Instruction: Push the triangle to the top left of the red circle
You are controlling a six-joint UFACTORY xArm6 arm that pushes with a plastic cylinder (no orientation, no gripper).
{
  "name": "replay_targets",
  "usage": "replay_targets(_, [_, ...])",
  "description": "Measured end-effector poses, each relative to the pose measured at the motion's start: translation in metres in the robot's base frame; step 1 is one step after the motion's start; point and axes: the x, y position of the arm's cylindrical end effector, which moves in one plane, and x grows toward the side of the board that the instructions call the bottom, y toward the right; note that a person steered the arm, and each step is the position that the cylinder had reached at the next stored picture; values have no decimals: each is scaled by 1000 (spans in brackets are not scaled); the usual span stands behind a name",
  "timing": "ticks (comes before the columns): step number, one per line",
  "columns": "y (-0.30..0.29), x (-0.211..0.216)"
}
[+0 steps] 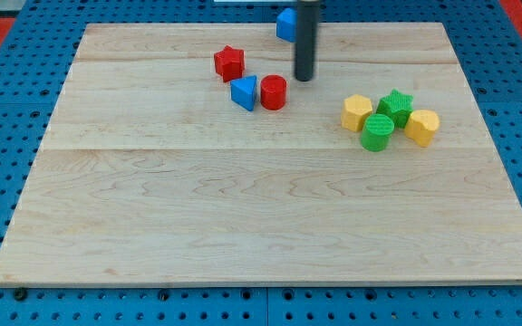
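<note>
A blue triangle (244,92) lies on the wooden board, touching the left side of the red circle (273,92). A red star (229,62) sits just up and left of the triangle. My tip (304,78) is at the end of the dark rod, a little up and right of the red circle and apart from it. A blue block (285,23) near the board's top edge is partly hidden behind the rod; its shape is unclear.
At the view's right is a tight cluster: a yellow block (356,112), a green star (395,104), a green circle (377,132) and a yellow block (421,126). The wooden board (243,217) lies on a blue pegboard.
</note>
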Motion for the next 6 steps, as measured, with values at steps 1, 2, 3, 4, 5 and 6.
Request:
replay_targets(1, [-32,25])
replay_targets(2, [-125,35])
replay_targets(3, [-153,44])
replay_targets(4, [-118,48])
replay_targets(5, [-132,46])
replay_targets(6, [-213,42])
